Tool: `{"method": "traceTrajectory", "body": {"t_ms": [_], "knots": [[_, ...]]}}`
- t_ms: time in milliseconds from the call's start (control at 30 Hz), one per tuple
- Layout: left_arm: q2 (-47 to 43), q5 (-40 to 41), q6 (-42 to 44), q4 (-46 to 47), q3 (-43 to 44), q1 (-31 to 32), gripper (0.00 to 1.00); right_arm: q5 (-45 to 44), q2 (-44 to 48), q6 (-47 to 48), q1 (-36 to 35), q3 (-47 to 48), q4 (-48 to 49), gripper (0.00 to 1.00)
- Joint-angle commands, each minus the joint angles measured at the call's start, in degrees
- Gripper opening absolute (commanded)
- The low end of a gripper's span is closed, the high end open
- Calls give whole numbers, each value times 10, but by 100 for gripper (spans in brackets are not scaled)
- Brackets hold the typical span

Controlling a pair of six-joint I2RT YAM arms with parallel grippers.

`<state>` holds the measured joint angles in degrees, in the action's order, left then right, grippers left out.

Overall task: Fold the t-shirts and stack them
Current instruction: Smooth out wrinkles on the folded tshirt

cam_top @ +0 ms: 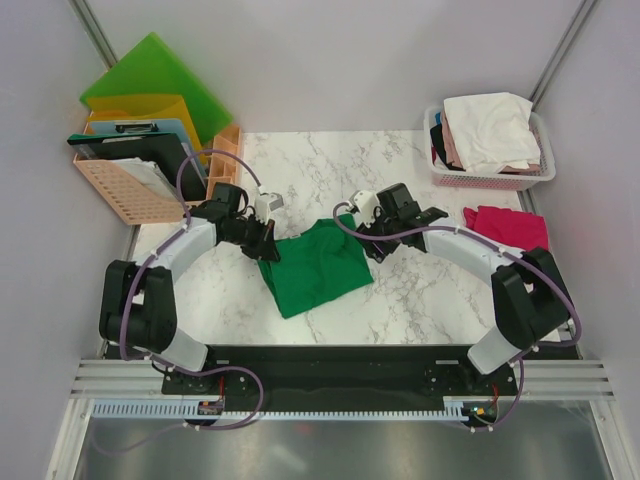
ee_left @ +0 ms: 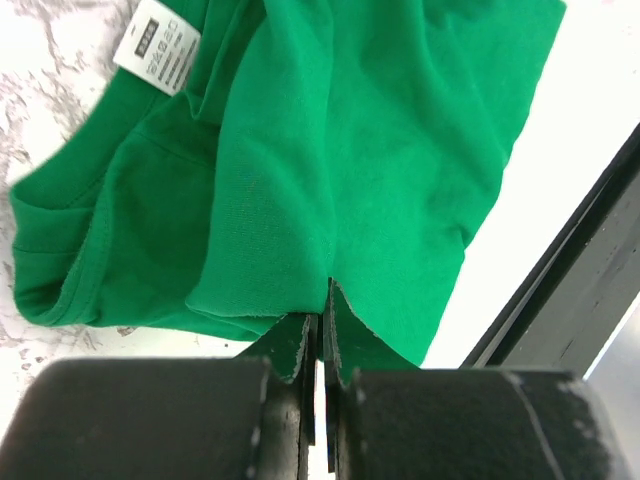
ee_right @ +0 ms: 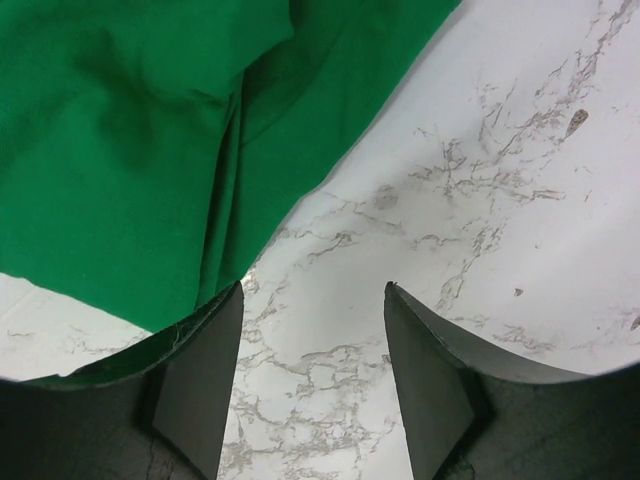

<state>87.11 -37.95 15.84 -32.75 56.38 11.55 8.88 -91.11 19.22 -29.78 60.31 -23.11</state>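
A deep green t-shirt (cam_top: 315, 262) lies partly folded on the marble table (cam_top: 420, 290) between the two arms. My left gripper (cam_top: 268, 240) is at its left edge, its jaws pressed together on a fold of the green cloth (ee_left: 330, 180); the left gripper (ee_left: 322, 300) shows only a thin slit between its pads. A white label (ee_left: 163, 45) shows inside the collar. My right gripper (cam_top: 368, 245) stands at the shirt's upper right edge. In the right wrist view the right gripper (ee_right: 314, 290) is open over bare marble, with the green t-shirt (ee_right: 150, 130) just beside its left finger. A magenta-red t-shirt (cam_top: 508, 225) lies folded at the right.
A pink basket (cam_top: 495, 180) at the back right holds white and pale pink tees. An orange rack (cam_top: 125, 190) with folders and a green board (cam_top: 155, 80) stands at the back left. The black base strip (cam_top: 340, 365) runs along the near edge.
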Motion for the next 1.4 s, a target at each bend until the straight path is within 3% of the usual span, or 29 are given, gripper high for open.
{"method": "traceTrajectory", "body": {"t_ms": [0,233,500,1167,1367], "knots": [[12,2,-13,8,0,-1,2,-8,-26,-6,2,39,11,66],[9,1,-11,3,3,-1,2,68,-114,-27,2,133,-4,74],[3,8,-3,-2,-4,-1,2,121,-197,-56,2,248,-32,70],[16,13,2,-8,0,-1,2,204,-109,-86,2,212,-50,67],[24,12,1,-7,5,-1,2,227,-155,-96,0,233,-50,66]]}}
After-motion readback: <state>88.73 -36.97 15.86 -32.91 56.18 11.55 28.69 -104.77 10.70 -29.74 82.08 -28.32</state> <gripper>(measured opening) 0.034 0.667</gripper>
